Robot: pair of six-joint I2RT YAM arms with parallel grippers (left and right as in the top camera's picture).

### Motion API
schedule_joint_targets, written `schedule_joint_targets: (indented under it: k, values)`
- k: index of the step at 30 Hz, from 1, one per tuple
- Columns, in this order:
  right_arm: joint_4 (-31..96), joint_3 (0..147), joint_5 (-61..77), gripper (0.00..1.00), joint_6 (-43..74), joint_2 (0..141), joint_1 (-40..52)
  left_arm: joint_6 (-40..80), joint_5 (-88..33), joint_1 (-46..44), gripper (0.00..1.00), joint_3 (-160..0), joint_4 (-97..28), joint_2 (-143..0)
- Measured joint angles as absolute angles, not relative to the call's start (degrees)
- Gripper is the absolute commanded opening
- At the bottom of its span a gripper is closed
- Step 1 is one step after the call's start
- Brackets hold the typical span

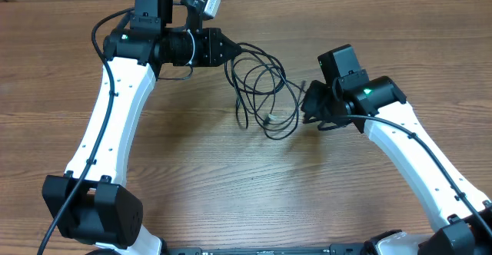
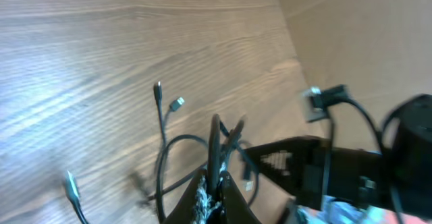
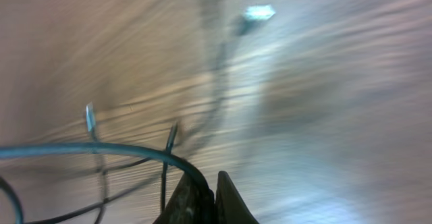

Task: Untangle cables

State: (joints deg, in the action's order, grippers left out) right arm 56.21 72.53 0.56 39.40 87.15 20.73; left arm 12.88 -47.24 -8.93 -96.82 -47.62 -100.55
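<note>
Overhead, the wooden table (image 1: 200, 178) fills the view. The cables (image 1: 261, 82) hang over it from the grippers as a loose tangle of thin black loops, a little above its middle. The left arm (image 1: 115, 117) reaches in from the tangle's left, the right arm (image 1: 419, 159) from its right. The left gripper (image 1: 229, 51) meets the tangle's upper left edge. In the left wrist view its fingers (image 2: 190, 207) are pressed together on a bunch of strands rising between them. The right gripper (image 1: 309, 101) touches the tangle's right side. The right wrist view is badly blurred, but its fingers (image 3: 229, 204) appear closed on one strand curving in from the left. Smallest, a silver-tipped plug (image 1: 269, 120) is at the tangle's lower edge.
</note>
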Motion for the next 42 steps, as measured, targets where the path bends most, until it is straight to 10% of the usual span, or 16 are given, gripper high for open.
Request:
schedule_joint_targets:
  k: [15, 23, 42]
  values:
    - [58.98, 88.95, 8.49, 0.04, 22.74, 84.73, 20.25, 2.02, -39.79, -8.49, 0.05, -96.82, -54.30, -100.55]
    - [60.84, 89.47, 17.34, 0.04, 22.48, 84.07, 20.25, -1.52, -34.61, -10.46, 0.66, -96.84, -57.82, -100.57]
    - [63.11, 89.47, 18.70, 0.04, 22.50, 84.07, 20.25, -14.61, -44.93, -16.95, 0.53, -96.86, -50.22, -114.69]
